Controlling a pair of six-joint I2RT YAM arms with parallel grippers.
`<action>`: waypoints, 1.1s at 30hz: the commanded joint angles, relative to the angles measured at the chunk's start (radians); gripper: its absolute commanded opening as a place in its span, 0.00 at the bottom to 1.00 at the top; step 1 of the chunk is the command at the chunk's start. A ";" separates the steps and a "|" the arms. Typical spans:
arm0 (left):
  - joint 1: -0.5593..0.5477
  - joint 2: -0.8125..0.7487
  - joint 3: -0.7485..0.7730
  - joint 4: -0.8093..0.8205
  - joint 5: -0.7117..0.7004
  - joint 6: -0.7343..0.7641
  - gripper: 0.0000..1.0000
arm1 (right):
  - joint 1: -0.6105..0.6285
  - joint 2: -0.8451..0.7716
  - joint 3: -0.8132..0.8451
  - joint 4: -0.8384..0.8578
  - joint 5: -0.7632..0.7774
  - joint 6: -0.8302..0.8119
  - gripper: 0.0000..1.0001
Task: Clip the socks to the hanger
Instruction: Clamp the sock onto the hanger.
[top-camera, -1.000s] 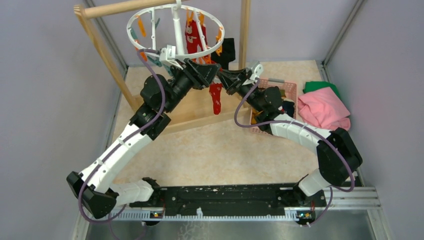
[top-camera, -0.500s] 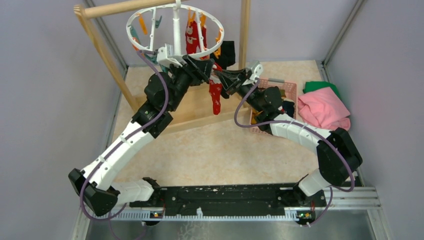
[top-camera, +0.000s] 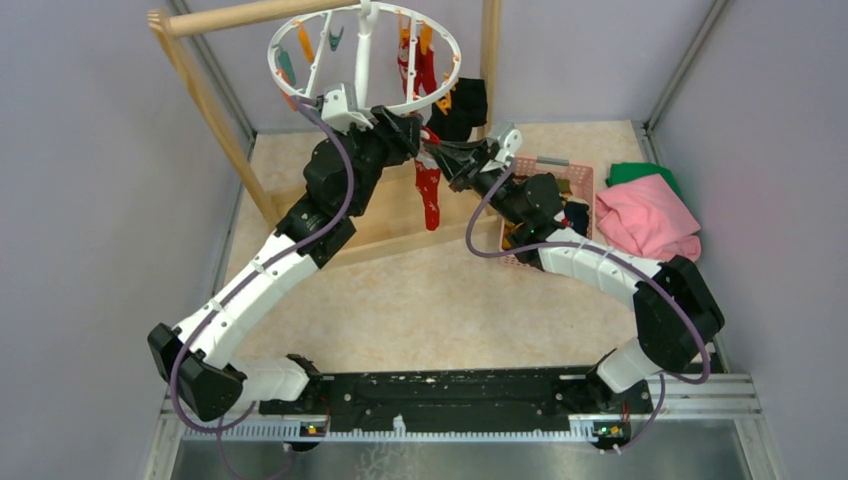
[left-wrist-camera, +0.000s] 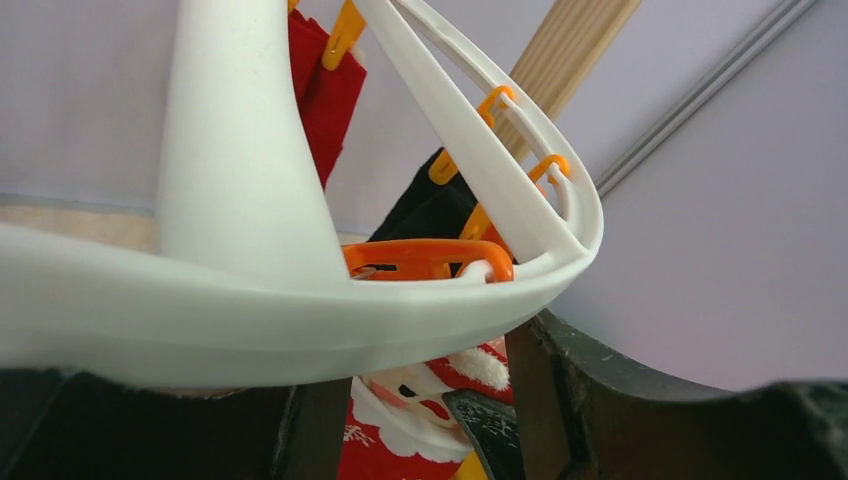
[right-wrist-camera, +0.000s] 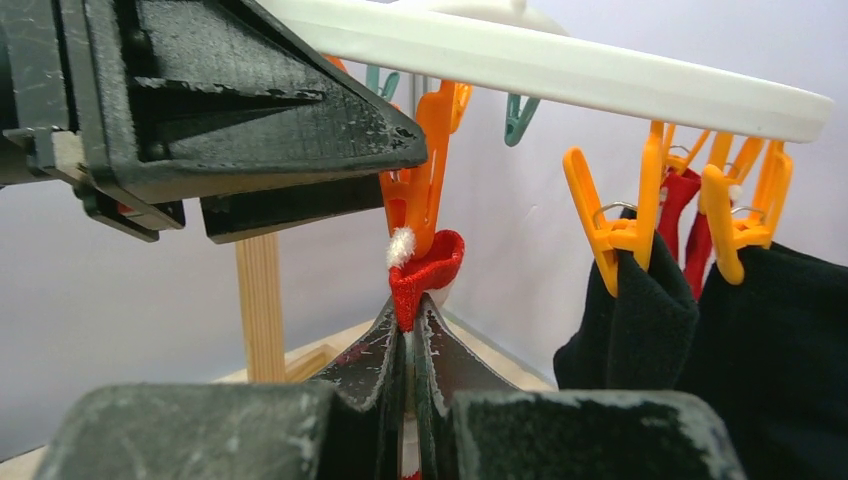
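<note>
The white ring hanger (top-camera: 271, 56) hangs from the wooden rack, with black socks (top-camera: 466, 104) and red socks (top-camera: 426, 68) clipped at its far side. My right gripper (top-camera: 444, 158) is shut on the cuff of a red Santa sock (top-camera: 430, 200), holding it up to an orange clip (right-wrist-camera: 420, 190) under the near rim (right-wrist-camera: 560, 70). The cuff (right-wrist-camera: 426, 264) touches that clip's tip. My left gripper (top-camera: 404, 126) is just under the rim (left-wrist-camera: 300, 330). Its jaws stand apart, one on each side of the orange clip (left-wrist-camera: 430, 260). Whether they press it is unclear.
A wooden rack post (top-camera: 215, 110) slants at the left, with its base board (top-camera: 385, 220) beneath the sock. A pink basket (top-camera: 572, 176) holding more socks sits at the right. Beside it lie a pink cloth (top-camera: 650, 218) and a green cloth (top-camera: 640, 172).
My left gripper has moved roughly level, close under the ring's near rim. The ring has swung up and to the right. My right gripper has kept the red sock.
</note>
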 joint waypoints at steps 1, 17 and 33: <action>-0.004 0.013 0.050 0.042 -0.051 0.044 0.61 | 0.019 -0.011 0.066 0.006 0.010 -0.025 0.00; -0.004 0.064 0.095 0.071 -0.056 0.042 0.61 | 0.029 -0.006 0.084 -0.005 0.020 -0.054 0.00; -0.004 -0.151 -0.124 0.191 0.029 0.072 0.76 | 0.029 -0.025 0.067 -0.029 0.092 -0.080 0.00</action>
